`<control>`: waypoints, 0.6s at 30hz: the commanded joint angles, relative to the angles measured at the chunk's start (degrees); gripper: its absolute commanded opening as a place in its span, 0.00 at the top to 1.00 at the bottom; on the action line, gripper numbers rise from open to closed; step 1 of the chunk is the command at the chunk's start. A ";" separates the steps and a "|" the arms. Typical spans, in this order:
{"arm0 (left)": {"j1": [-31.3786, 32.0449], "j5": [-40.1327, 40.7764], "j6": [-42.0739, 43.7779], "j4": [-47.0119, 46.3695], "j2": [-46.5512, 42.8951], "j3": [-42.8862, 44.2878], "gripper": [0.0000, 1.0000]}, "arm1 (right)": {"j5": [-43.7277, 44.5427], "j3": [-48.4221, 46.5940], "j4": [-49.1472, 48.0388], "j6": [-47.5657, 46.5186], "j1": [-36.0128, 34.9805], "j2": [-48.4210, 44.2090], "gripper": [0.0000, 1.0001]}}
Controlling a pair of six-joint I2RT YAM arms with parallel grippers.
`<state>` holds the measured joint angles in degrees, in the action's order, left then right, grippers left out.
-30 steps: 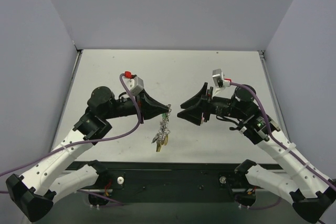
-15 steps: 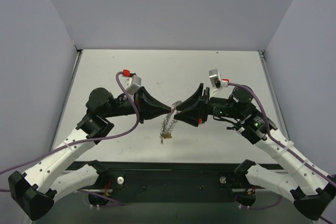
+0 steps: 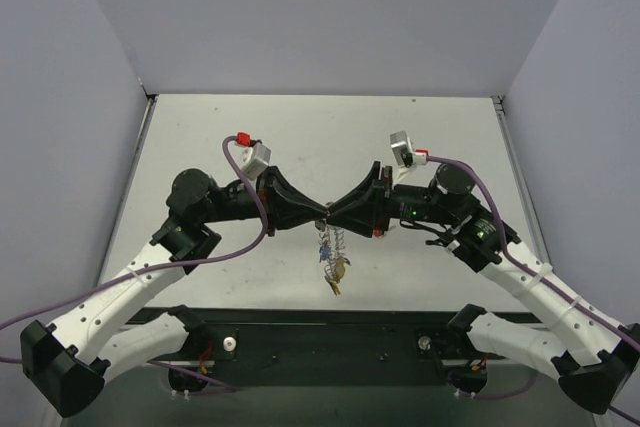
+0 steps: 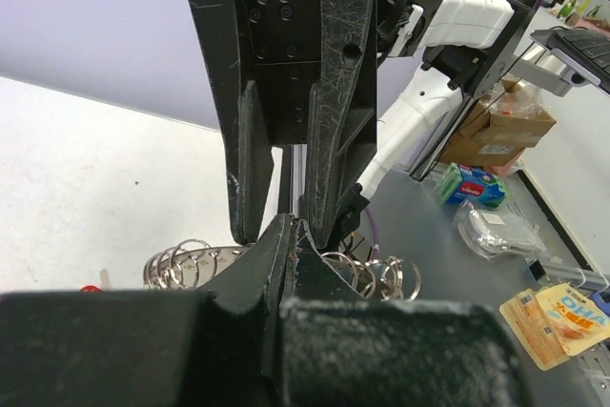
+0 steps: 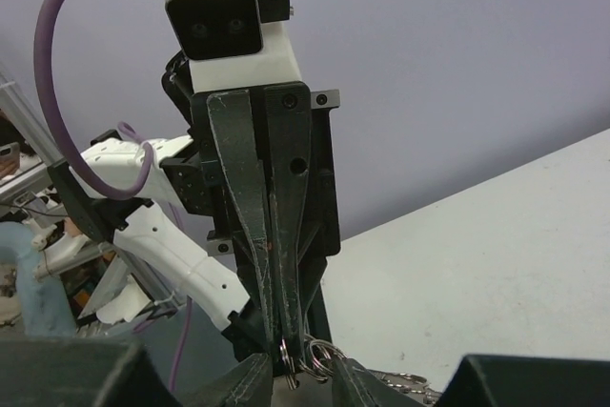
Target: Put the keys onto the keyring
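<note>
Left gripper [image 3: 320, 213]: reaches in from the left, its tip meeting the other arm's tip above the middle of the worktop [image 3: 430, 137].
Left jaws: pressed together to a thin seam, pinching the top of the keyring [image 3: 330, 239].
Right gripper [image 3: 334, 215]: reaches in from the right, nose to nose with the left one.
Right jaws: held apart, one finger on either side of the left fingertips; cannot tell whether either finger touches the wire.
Keyring position: hangs straight down from the meeting point, clear of the worktop. Silvery loops spread to both sides of the left fingertips in the left wrist view.
Keys [image 3: 337, 274]: small cluster dangling at the bottom of the keyring. A gold-yellow piece is plainest; single keys too small to tell apart.
Wrist camera block [image 5: 225, 21]: silver-and-white housing with a red part on top, mounted on the left arm; no lettering legible.
Cables [image 3: 240, 237]: purple, one looping along each arm.
Cardboard box [image 4: 496, 131]: off the worktop, behind the right arm, with a pale label too small to read.
Green-and-blue packet [image 4: 472, 185]: on the grey surface near the box, print not legible.
Orange-and-yellow packets [image 4: 562, 312]: at the lower right of the left wrist view; lettering present but unreadable.
</note>
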<state>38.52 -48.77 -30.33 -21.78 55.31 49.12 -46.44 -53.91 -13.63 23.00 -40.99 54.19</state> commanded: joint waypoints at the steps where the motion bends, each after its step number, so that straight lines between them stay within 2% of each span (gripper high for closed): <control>1: 0.15 -1.06 -3.15 -9.24 -0.11 0.27 1.00 | -1.03 -0.85 -5.18 0.55 -0.49 0.03 0.76; 3: 0.15 -1.76 -4.82 -11.43 0.59 -0.08 1.00 | -0.94 -0.85 -6.06 1.16 -0.58 0.21 0.81; 7: 0.06 -2.47 -6.85 -14.25 1.47 -0.69 1.00 | -1.46 -0.93 -7.99 2.74 -0.75 0.12 1.00; 11: 0.06 -1.77 -6.68 -13.73 1.38 -0.61 1.00 | -2.34 -1.20 -8.78 2.92 -0.84 -0.23 1.00; 13: 0.06 -0.98 -6.15 -12.77 1.12 -0.17 0.83 | -2.61 -1.29 -8.52 2.84 -0.84 -0.49 1.00; 14: 0.06 -0.54 -5.28 -11.37 0.94 0.01 0.69 | -2.69 -1.29 -8.35 2.66 -0.84 -0.58 1.00; 16: 0.06 1.21 -4.22 -9.78 0.42 0.97 0.35 | -2.69 -1.29 -8.00 2.57 -0.84 -0.76 1.00; 18: -0.11 3.06 -2.90 -7.14 -0.20 1.50 0.28 | -2.61 -1.20 -7.82 2.66 -0.84 -1.02 1.00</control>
<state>37.60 -47.66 -34.74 -29.30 56.73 47.81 -49.80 -53.89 -16.45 25.98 -41.76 53.56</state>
